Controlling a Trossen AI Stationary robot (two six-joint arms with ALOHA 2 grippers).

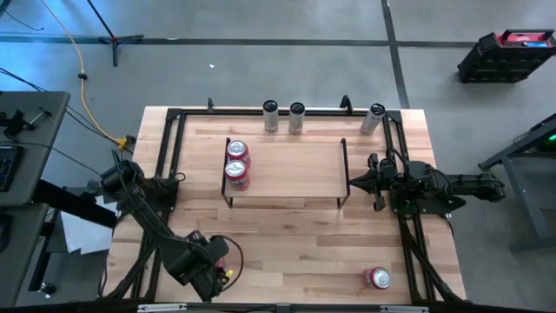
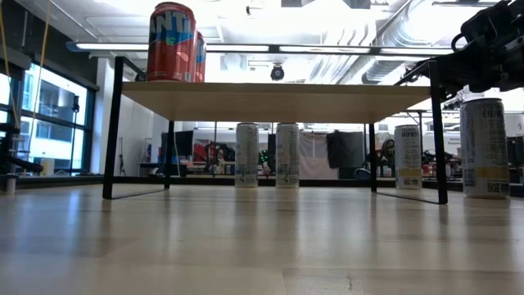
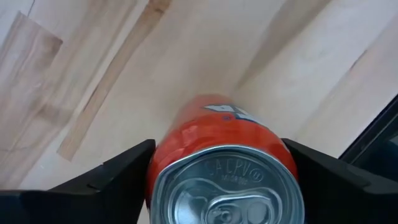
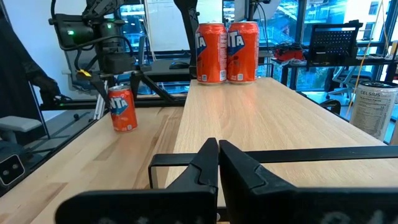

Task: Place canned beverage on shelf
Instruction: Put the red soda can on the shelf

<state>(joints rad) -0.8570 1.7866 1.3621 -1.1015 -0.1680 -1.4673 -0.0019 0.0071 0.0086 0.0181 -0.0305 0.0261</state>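
Observation:
An orange-red canned beverage (image 3: 224,174) stands upright on the table near its front left corner, also seen in the right wrist view (image 4: 123,109). My left gripper (image 3: 219,143) points down over it (image 1: 211,265), open, one finger on each side of the can's upper part. The shelf (image 1: 287,169), a light-wood board on a black wire frame, stands mid-table. Two more orange-red cans (image 1: 236,163) stand on its left end (image 2: 170,41). My right gripper (image 4: 217,146) waits shut and level at the table's right side (image 1: 352,182). My left gripper's fingers (image 3: 124,171) stand close beside the can's upper wall (image 3: 186,134), coming from above and pointing down. I cannot tell whether they touch it. The can's base rests on the table.
Another orange-red can (image 1: 378,278) stands near the front right corner. Several tall silver cans (image 1: 297,116) stand along the far edge behind the shelf (image 2: 287,156). Black rails (image 1: 169,152) run along the table's left and right sides. Bare wood lies between the shelf and the near edge.

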